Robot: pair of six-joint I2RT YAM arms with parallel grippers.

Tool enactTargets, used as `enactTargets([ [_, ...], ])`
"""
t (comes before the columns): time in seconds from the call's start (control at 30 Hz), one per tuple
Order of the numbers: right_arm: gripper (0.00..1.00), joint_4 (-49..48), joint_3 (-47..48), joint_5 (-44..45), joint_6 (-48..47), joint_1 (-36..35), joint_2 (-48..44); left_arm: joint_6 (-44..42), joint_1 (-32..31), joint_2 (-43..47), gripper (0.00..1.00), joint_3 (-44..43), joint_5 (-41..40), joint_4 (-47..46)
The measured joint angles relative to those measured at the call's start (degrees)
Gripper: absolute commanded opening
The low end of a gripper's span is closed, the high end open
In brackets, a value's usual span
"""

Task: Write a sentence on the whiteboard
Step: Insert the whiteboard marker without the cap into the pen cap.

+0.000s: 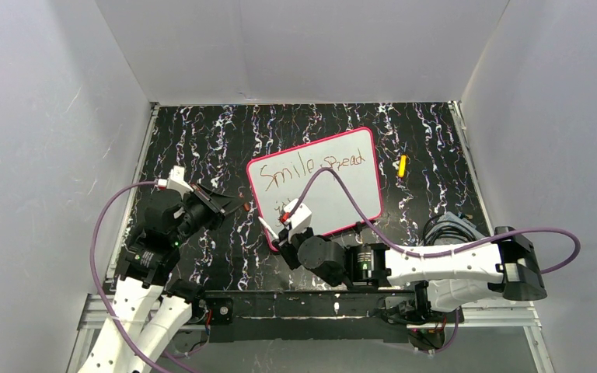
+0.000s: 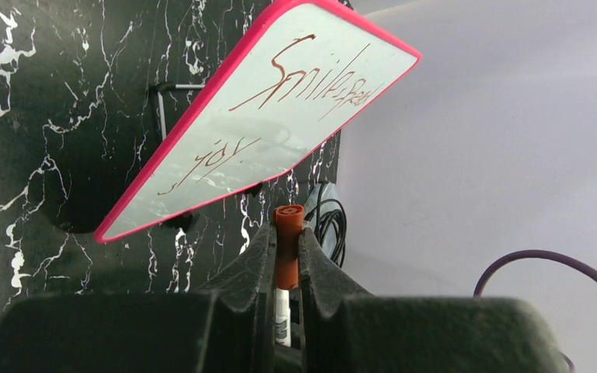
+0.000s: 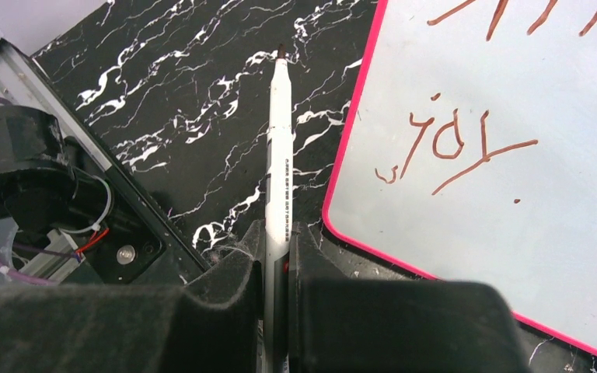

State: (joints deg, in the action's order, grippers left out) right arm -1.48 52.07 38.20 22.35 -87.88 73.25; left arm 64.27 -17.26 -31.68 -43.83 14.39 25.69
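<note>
The whiteboard [image 1: 350, 194] with its pink-red frame lies at the table's middle. The sentence [image 1: 311, 167] reads "Smile, spread" on the top line, with "joy" below it, clear in the left wrist view [image 3: 451, 148]. My right gripper [image 1: 280, 233] is at the board's near left corner, shut on a white marker pen [image 3: 278, 171]. The pen's bare tip points away over the table, left of the frame [image 3: 350, 155]. My left gripper [image 1: 229, 206] is left of the board, shut on an orange-red pen cap [image 2: 288, 241]. The board [image 2: 295, 132] shows beyond it.
A small yellow object [image 1: 403, 165] lies on the black marbled table right of the board. Coiled black cables [image 1: 451, 225] sit at the right edge. White walls close in the table on three sides. The right arm's purple cable arches over the board.
</note>
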Motion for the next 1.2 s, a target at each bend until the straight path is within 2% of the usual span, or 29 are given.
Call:
enactTargets([
  [1.2,0.01,-2.19,1.73,1.53,-0.22,-0.55,2.89,1.84,-1.33,0.13,0.0,3.39,-0.02,-1.49],
])
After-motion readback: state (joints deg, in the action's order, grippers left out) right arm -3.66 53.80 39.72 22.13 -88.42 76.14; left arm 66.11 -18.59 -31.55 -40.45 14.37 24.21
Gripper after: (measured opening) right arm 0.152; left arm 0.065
